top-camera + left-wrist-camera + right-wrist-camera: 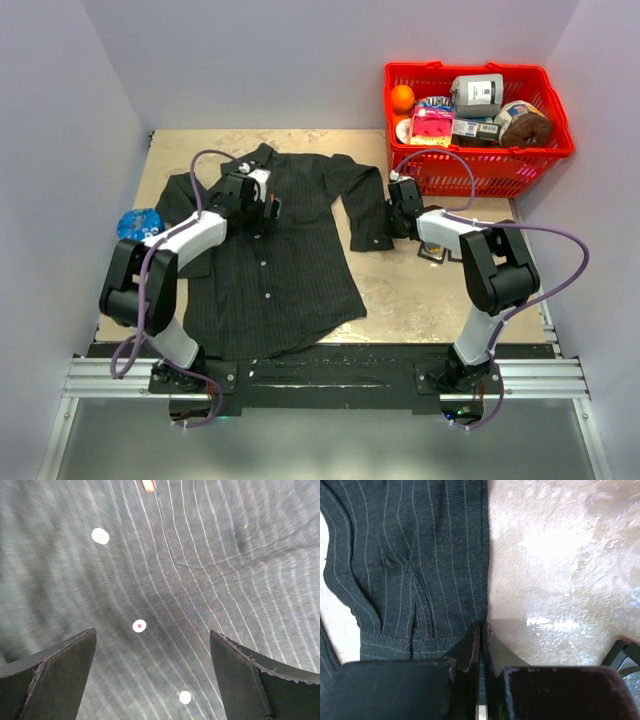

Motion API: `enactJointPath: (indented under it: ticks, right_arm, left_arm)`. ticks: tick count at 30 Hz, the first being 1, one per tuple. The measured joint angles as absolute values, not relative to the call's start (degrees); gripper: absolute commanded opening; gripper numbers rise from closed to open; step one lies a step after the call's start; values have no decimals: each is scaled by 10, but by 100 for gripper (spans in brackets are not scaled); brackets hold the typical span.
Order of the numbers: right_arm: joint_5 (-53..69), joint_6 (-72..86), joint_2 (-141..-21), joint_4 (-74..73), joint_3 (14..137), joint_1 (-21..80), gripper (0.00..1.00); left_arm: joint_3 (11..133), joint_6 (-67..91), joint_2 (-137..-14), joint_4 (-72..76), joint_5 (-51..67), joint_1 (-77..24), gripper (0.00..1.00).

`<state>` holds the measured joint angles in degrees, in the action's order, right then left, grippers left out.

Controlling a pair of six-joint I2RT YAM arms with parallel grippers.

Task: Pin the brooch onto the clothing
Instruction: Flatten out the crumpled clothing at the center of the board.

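The clothing [290, 270], a dark pinstriped shirt, lies spread flat on the table. My left gripper [265, 205] hovers open over its front, and the left wrist view shows the wide jaws [152, 631] above pale buttons [139, 625] and an orange-red tag [148, 485]. My right gripper [393, 213] is shut on the outer edge of the shirt's sleeve [420, 555], just above the cuff [395, 647], with fabric between its fingers [470, 645]. I cannot pick out the brooch with certainty.
A blue glittery round thing [138, 222] lies at the table's left edge, beside the other sleeve. A red basket [480, 160] full of goods stands at the back right. A small black frame [432, 252] sits by the right arm.
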<state>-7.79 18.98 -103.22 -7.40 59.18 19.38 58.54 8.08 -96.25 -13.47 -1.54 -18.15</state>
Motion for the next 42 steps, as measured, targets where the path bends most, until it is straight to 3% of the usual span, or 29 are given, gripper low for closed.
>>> enactJointPath:
  ticks: [13,19,29,31,32,34,35,36,39,42]
  right_arm:
    - [-81,166,-891,-132,644,221,0]
    - [-130,143,-879,-133,699,348,0]
    - [-111,159,-940,-133,689,547,1]
    - [-110,166,-946,-134,668,568,7]
    - [-110,171,-945,-138,658,577,19]
    - [-110,180,-945,-147,643,589,27]
    - [-110,183,-945,-152,638,591,46]
    - [-110,186,-945,-155,633,591,53]
    - [-113,197,-945,-158,626,591,68]
    - [-116,211,-945,-161,627,590,75]
  left_arm:
    - [573,69,-812,-119,-35,-184,99]
    - [573,64,-804,-119,-44,-182,99]
    - [573,69,-806,-118,-27,-151,99]
    - [572,70,-806,-116,-20,-151,99]
    - [571,70,-806,-115,-17,-151,99]
    - [569,70,-806,-114,-15,-151,99]
    - [568,70,-806,-114,-13,-151,99]
    - [567,70,-806,-114,-9,-151,99]
    - [567,70,-807,-114,3,-151,99]
    - [567,75,-808,-112,21,-151,99]
